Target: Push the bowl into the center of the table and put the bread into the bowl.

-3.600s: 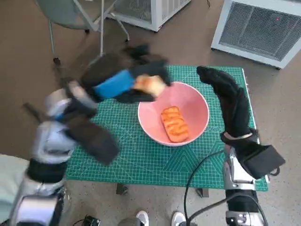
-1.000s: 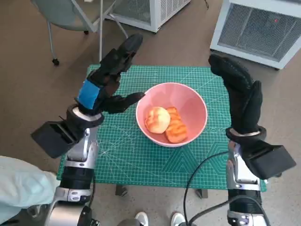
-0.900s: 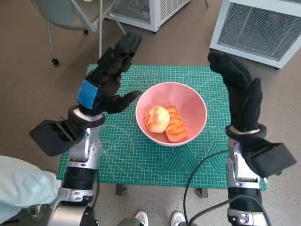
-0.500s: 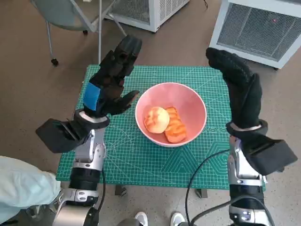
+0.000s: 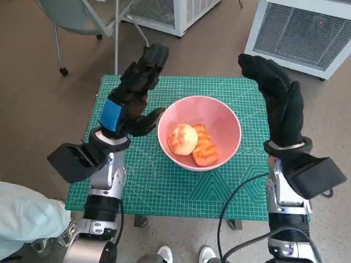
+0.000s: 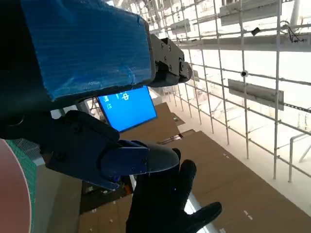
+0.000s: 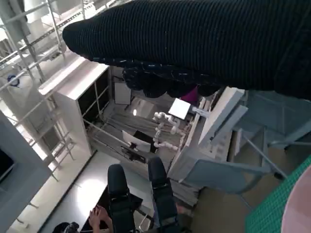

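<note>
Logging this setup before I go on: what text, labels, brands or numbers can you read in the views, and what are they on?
Nothing can be read for certain.
Green cutting mat: printed grid lines and marks, any figures too small to read.
Blue screen in the left wrist view: pale characters, too blurred to read.
Pink bowl, bread, blue tape: no text.

Pink bowl (image 5: 199, 131) sits mid-mat on the green cutting mat (image 5: 164, 181); a round bread roll (image 5: 182, 138) and a ridged bread piece (image 5: 204, 145) fill its floor. Open mat shows all round the bowl, widest on the near side. Left hand (image 5: 134, 93) stands raised just beside the bowl's left rim, fingers spread, empty. Right hand (image 5: 277, 101) is upright over the mat's right edge, apart from the rim. Nothing overhangs the bowl mouth.
</note>
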